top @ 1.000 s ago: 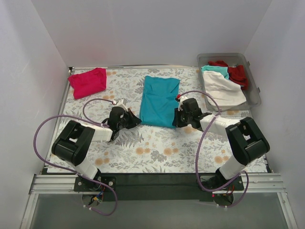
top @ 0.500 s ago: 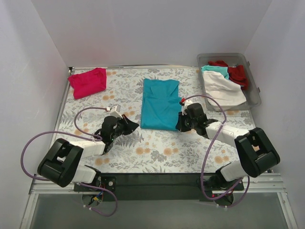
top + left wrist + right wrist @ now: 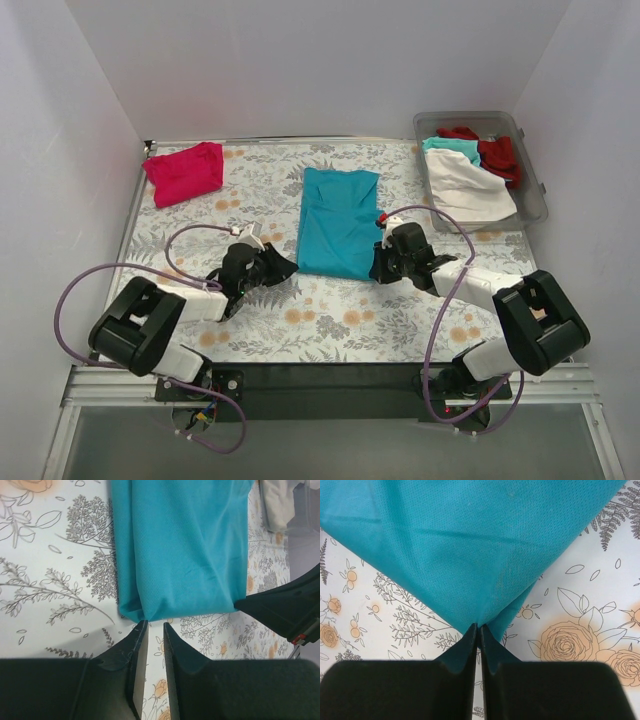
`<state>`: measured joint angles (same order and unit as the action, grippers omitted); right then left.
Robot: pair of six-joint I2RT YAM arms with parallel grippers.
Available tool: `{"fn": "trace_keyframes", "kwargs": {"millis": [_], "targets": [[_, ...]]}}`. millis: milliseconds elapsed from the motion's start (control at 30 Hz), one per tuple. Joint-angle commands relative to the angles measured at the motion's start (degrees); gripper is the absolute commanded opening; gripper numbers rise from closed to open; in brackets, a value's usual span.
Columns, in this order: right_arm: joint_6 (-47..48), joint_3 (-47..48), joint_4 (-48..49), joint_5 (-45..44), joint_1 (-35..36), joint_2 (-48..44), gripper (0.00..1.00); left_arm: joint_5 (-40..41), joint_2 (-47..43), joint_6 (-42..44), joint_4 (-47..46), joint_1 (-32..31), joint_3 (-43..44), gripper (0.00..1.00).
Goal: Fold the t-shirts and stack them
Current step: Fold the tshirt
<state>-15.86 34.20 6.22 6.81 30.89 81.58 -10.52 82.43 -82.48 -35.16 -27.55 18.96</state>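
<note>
A teal t-shirt (image 3: 338,220) lies folded lengthwise in the middle of the table. My right gripper (image 3: 378,268) is shut on its near right corner, and the cloth is pinched between the tips in the right wrist view (image 3: 479,626). My left gripper (image 3: 290,268) sits at the near left corner. Its jaws stand a narrow gap apart in the left wrist view (image 3: 155,624), with the teal cloth (image 3: 180,555) just beyond the tips and nothing between them. A folded magenta-pink t-shirt (image 3: 185,172) lies at the far left.
A clear plastic bin (image 3: 535,195) at the far right holds a white shirt (image 3: 470,185), a red one (image 3: 498,152) and a teal one (image 3: 450,146). The right gripper's black body (image 3: 285,610) shows in the left wrist view. White walls enclose the table.
My left gripper drew back from the shirt's near left corner, then came forward to it again. My right gripper moved slightly nearer and stays at the near right corner.
</note>
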Motion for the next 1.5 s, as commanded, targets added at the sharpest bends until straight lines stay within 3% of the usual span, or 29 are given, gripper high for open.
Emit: {"fn": "trace_keyframes", "kwargs": {"millis": [0, 367, 733, 1267, 1467], "targets": [[0.74, 0.70, 1.25, 0.57, 0.31, 1.21, 0.01, 0.15, 1.58, 0.39, -1.32, -1.01, 3.45, 0.20], [1.27, 0.87, 1.08, 0.75, 0.48, 1.13, 0.01, 2.70, 9.14, 0.74, -1.58, -2.42, 6.35, 0.22], [1.44, 0.79, 0.90, 1.19, 0.48, 1.12, 0.01, 8.24, 3.87, 3.81, 4.47, -2.60, 6.61, 0.25], [1.53, 0.87, 0.46, 1.19, 0.75, 1.21, 0.01, 5.34, 10.64, 3.64, 1.67, -2.60, 9.25, 0.25], [1.62, 1.05, 0.55, 1.19, 0.83, 2.00, 0.01, 4.37, 10.99, 3.11, 0.18, -2.68, 8.37, 0.12]]}}
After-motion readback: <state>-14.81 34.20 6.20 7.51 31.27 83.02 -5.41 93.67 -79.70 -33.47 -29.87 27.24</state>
